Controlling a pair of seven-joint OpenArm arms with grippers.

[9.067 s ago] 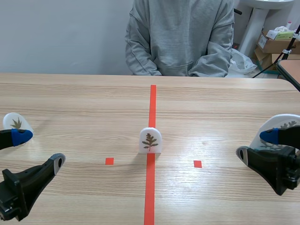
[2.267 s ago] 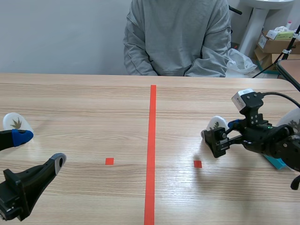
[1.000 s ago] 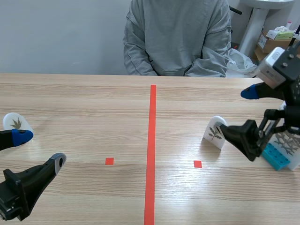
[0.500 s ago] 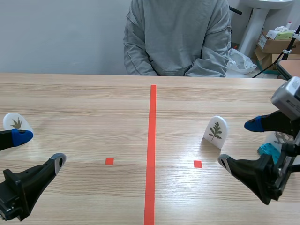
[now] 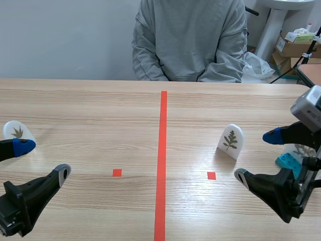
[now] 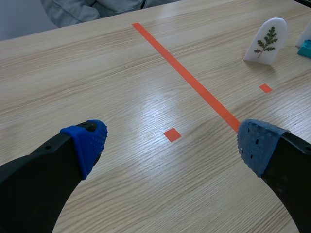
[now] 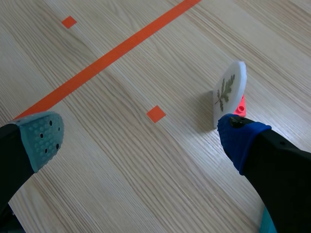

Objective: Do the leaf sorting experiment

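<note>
Glossy wood-grain table [image 5: 100,125]; smooth white plastic leaf card [image 5: 231,141].

— Where does the white arched leaf card [image 5: 231,141] stand?
— On the pale wooden table [image 5: 100,110], ahead of the right gripper's [image 5: 257,156] parted fingers (touching neither), just past one fingertip.

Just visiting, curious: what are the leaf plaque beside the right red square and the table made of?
The leaf plaque looks like smooth white plastic or resin: even colour, rounded edge. The table looks like wood or wood-look laminate: visible grain, with a soft sheen.
</note>
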